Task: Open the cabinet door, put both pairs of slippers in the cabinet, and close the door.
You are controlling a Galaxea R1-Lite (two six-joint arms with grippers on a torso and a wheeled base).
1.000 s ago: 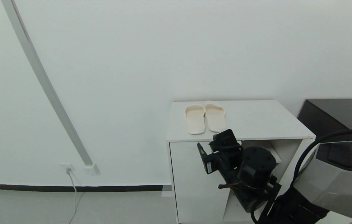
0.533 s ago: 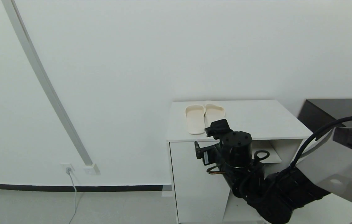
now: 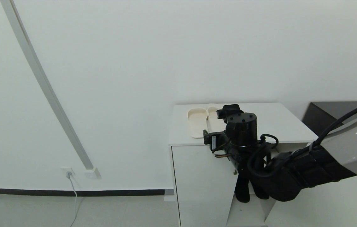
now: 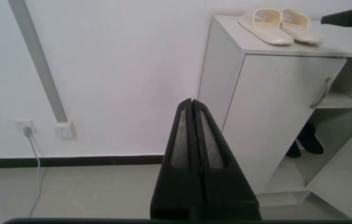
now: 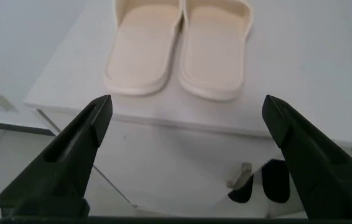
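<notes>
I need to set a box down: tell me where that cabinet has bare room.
Bare: the cabinet top right of the cream slippers, out to its edge, and the inner shelf. Crowded: the top's left, where the open right gripper hangs at those slippers; the bottom, with black slippers.

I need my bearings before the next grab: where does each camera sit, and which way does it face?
Head view: high up, facing the wall and the cabinet; right arm over the cabinet top by the cream slippers.
Left wrist view: left of the cabinet, facing its side and front; left gripper, shut, in the foreground.
Right wrist view: above the cabinet top, looking down on the cream slippers; right gripper, open.
Shared: both wrist views show the cream slippers and the black slippers inside.
</notes>
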